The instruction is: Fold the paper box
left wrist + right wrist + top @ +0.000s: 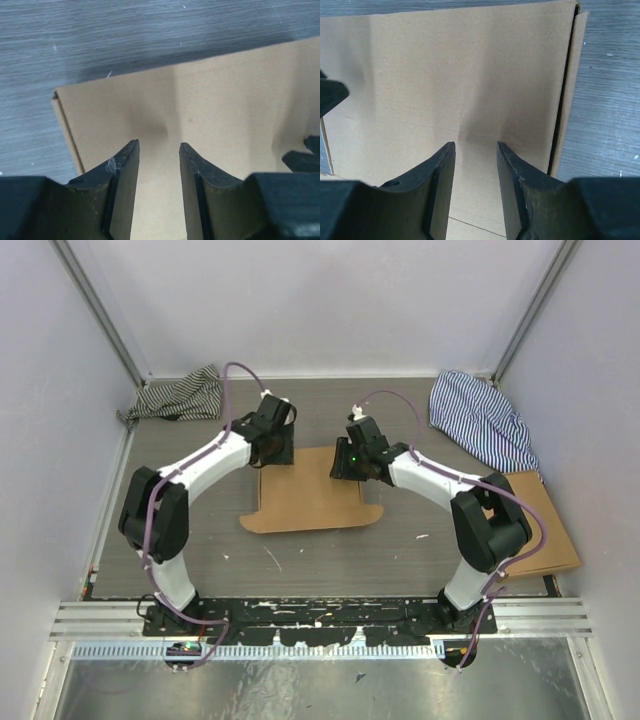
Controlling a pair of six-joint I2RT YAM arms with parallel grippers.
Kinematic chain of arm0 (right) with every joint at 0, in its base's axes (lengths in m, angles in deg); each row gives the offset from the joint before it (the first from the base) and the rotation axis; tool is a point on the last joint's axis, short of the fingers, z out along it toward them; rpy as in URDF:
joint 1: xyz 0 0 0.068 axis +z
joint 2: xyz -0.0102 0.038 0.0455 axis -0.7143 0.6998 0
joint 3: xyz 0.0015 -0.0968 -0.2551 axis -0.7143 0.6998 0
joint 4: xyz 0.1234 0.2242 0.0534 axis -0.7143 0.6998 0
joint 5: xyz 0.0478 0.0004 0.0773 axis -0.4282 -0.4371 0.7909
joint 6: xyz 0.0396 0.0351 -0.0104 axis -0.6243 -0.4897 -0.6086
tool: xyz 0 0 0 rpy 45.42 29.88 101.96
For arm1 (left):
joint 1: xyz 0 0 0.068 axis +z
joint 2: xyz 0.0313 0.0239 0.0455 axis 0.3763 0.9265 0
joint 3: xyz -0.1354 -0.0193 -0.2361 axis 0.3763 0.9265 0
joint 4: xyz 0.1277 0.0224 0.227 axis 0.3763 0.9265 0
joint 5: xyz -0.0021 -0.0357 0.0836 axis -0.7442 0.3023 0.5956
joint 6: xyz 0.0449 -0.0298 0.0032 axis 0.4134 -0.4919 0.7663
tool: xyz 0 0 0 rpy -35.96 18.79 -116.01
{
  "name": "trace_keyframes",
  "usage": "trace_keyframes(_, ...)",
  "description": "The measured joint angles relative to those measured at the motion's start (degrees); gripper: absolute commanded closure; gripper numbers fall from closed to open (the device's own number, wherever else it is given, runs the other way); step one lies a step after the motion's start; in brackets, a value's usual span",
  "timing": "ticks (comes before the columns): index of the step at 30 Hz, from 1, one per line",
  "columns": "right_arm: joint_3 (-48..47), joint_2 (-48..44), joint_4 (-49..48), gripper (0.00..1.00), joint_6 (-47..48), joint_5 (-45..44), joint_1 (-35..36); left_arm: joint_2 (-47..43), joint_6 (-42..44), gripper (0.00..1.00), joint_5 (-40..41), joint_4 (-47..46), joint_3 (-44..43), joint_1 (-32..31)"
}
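Top external: paper box (305,502) stands mostly folded at the middle of the table (330,565), between the two arms. Left gripper (270,448) sits at its far-left corner, right gripper (352,465) at its far-right edge, both low over the cardboard. Wrist views: each pair of jaws stands partly apart with a narrow gap and nothing pinched between them; fingertips at the panel, contact uncertain. A second layer shows along the panel's side edges. Judged step: late, side walls up and lid folded over them; near flap still to tuck. Next move calls for both tips to act together and evenly, or the box may skew or slide.
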Motion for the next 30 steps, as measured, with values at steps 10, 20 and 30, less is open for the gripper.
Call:
trace_keyframes(10, 5.22, -15.67, 6.62, 0.02, 1.81, -3.69, -0.02, -32.63, -0.79, 0.25, 0.28, -5.22, 21.00, -0.04)
trace_keyframes(20, 19.28, -29.31, 8.35, 0.00, 4.68, 0.66, -0.07, -44.78, -6.19, 0.13, -2.27, -8.35, 41.90, -0.42)
trace_keyframes(30, 20.41, -24.98, 8.50, 0.00, 6.78, 1.38, 0.46, -41.88, -6.71, 0.09, -2.73, -10.95, 42.29, -1.09)
